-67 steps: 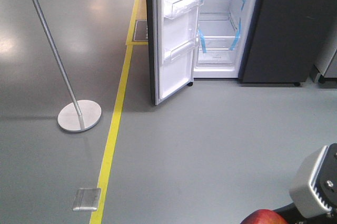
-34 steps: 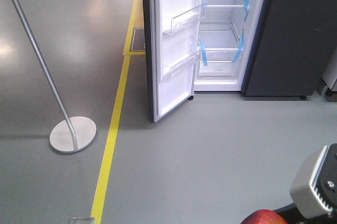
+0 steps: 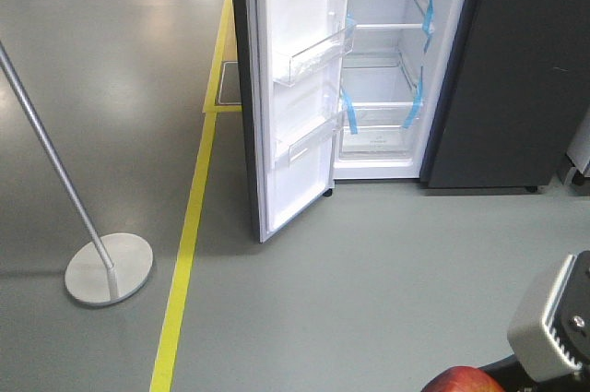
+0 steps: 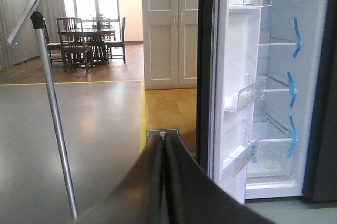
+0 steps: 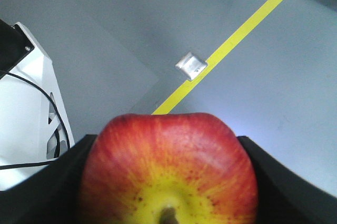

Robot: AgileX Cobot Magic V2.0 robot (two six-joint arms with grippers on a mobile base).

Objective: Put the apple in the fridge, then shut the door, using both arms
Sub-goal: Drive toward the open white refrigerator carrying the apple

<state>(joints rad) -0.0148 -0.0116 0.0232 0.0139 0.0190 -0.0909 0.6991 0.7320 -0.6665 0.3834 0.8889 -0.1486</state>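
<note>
Glossy round red-yellow apple clamped between dark matte right fingers, high over smooth grey floor. Dark tapered left fingers pressed together, holding nothing. Farther off, tall dark grey-blue fridge, white inside, its white-lined door swung wide open, clear plastic bins on it.

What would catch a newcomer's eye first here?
The red apple fills the right wrist view, clamped in the right end effector. Ahead, the fridge stands with its door wide open, showing white shelves. A metal pole stand rises beside a yellow floor line.
</note>
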